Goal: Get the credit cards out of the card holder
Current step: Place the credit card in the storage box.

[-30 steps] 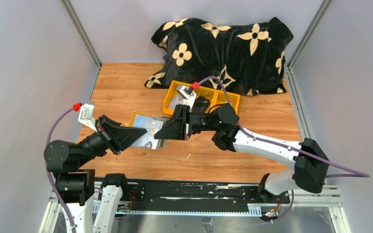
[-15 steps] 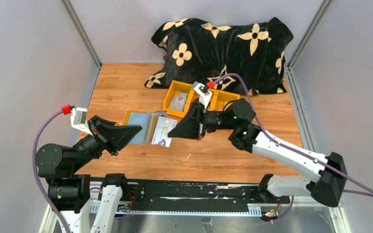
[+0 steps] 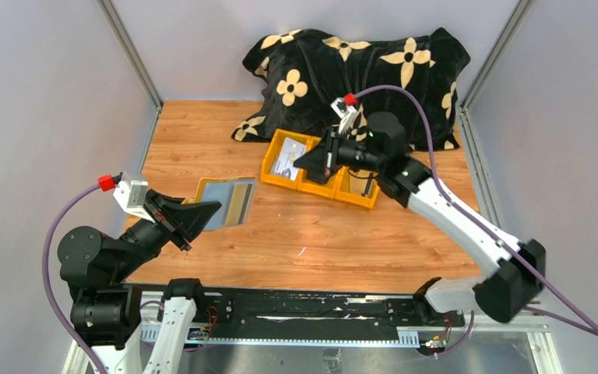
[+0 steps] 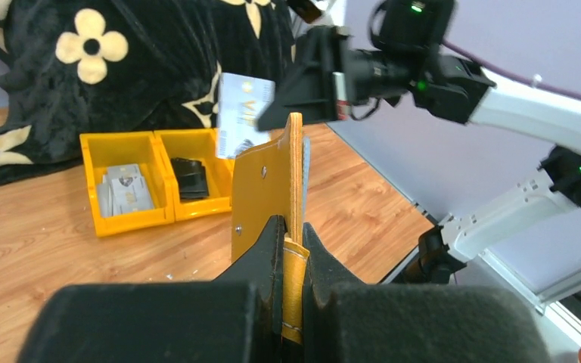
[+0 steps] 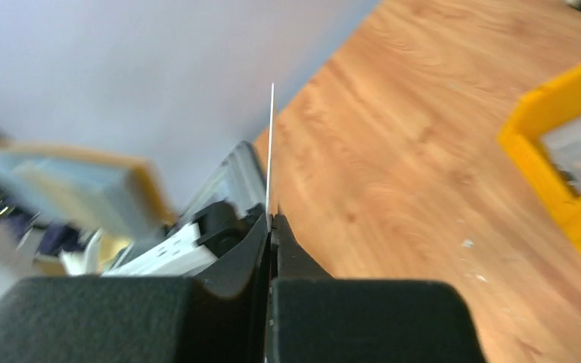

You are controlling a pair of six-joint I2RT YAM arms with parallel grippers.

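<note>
The right hand (image 3: 302, 161), pinching one credit card (image 4: 240, 113), hovered over the yellow bin's (image 3: 305, 187) left compartment, far centre; lowering before release looked wisest. The left hand (image 3: 205, 211) clamped the open card holder (image 3: 230, 201), near left of the bench (image 3: 319, 241).

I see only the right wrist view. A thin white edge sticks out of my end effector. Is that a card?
Observer: Yes. The left wrist view shows its printed face: a pale card in the right end effector.
Operator: Who holds the blurred wallet?
Observer: The left end effector is shut on its edge.
Operator: I see grey in the yellow bin. Anything else?
Observer: A black pouch in its middle compartment.
</note>
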